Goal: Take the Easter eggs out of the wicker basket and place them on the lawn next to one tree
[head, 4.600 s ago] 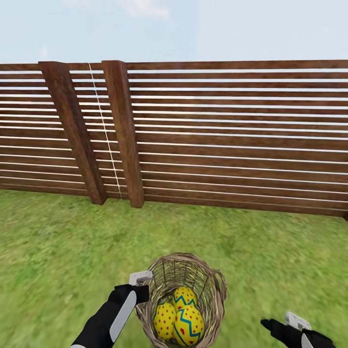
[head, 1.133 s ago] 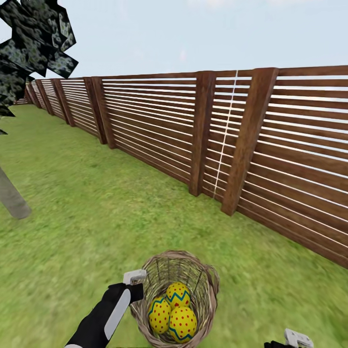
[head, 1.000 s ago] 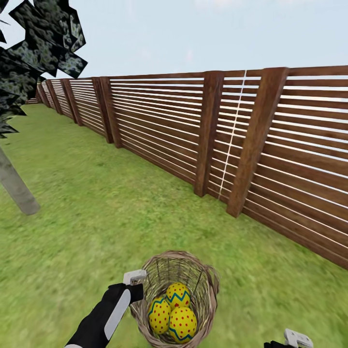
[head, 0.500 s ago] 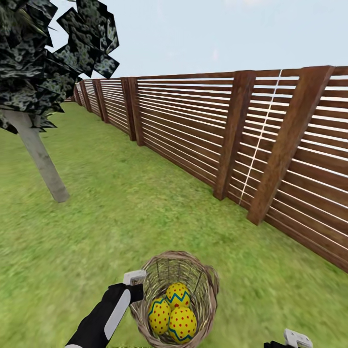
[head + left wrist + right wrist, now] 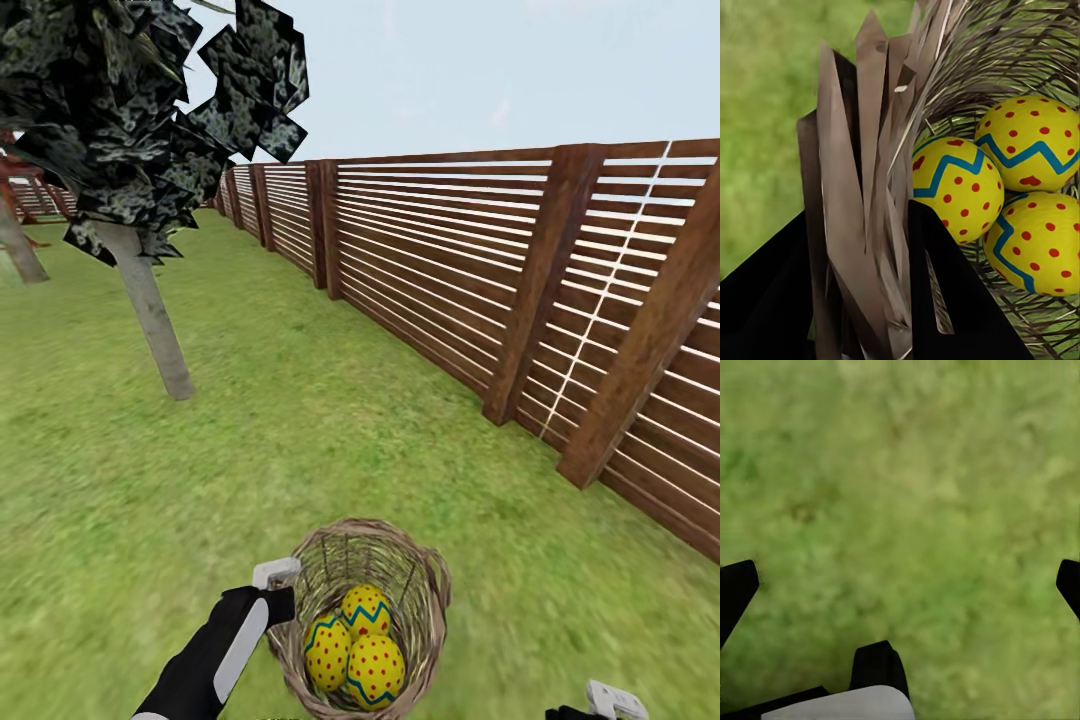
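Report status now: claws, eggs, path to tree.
Left claw shut on wicker basket rim, three Easter eggs inside. Right claw open over lawn. Tree ahead-left.

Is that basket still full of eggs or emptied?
Full: all three Easter eggs lie inside the wicker basket, whose rim the left gripper clamps.

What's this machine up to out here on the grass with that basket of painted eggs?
The robot's left gripper is clamped on the rim of a wicker basket, carrying it above the lawn. Three Easter eggs lie inside. A tree with a pale trunk stands ahead to the left, and a wooden fence runs along the right. The right gripper hangs open over grass, holding nothing.
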You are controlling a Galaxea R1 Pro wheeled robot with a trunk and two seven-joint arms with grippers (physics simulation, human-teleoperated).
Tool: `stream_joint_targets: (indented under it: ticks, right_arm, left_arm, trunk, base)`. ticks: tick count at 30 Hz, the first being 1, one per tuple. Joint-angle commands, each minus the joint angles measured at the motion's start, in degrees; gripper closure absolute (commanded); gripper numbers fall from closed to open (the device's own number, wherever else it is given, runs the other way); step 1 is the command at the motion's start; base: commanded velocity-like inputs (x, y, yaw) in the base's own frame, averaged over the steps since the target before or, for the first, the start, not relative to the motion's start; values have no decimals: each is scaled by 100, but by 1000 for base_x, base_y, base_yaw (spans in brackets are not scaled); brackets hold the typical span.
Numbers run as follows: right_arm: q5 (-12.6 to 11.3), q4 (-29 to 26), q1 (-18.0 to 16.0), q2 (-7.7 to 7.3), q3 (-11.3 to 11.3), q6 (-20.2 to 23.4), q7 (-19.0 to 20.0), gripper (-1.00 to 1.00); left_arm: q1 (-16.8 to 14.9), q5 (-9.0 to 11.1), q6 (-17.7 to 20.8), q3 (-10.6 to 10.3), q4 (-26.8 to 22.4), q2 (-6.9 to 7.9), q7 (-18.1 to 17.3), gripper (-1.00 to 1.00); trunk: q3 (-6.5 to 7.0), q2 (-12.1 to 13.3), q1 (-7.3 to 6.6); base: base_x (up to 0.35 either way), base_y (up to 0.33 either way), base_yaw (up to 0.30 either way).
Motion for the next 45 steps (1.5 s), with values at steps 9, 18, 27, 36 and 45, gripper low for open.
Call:
stream_joint_targets:
  ticks: [9, 18, 27, 36, 45]
  right_arm:
    - [66, -14, -1, 4, -49, 31, 44, -100]
    - [51, -9, -1, 4, -48, 31, 44, -100]
    - [49, -6, -1, 4, -48, 35, 39, -100]
    - [32, -6, -1, 13, -48, 39, 35, -100]
    - [39, -6, -1, 13, -48, 39, 35, -100]
  left_arm:
    - [-6, 91, -4, -14, -3, 1, 52, 100]
    - [-6, 89, -4, -14, 4, 1, 52, 100]
    - [-6, 93, -4, -14, 8, 1, 52, 100]
    - [-6, 89, -4, -15, 10, 1, 52, 100]
    - [-6, 91, -4, 14, 13, 1, 52, 100]
  trunk:
    - [-5, -3, 0]
    - [-5, -3, 0]
    - [-5, -3, 0]
    - [-5, -3, 0]
    - [-5, -3, 0]
  base:
    - [0, 0, 295]
    - [0, 0, 295]
    - [0, 0, 295]
    - [0, 0, 295]
    - [0, 0, 295]
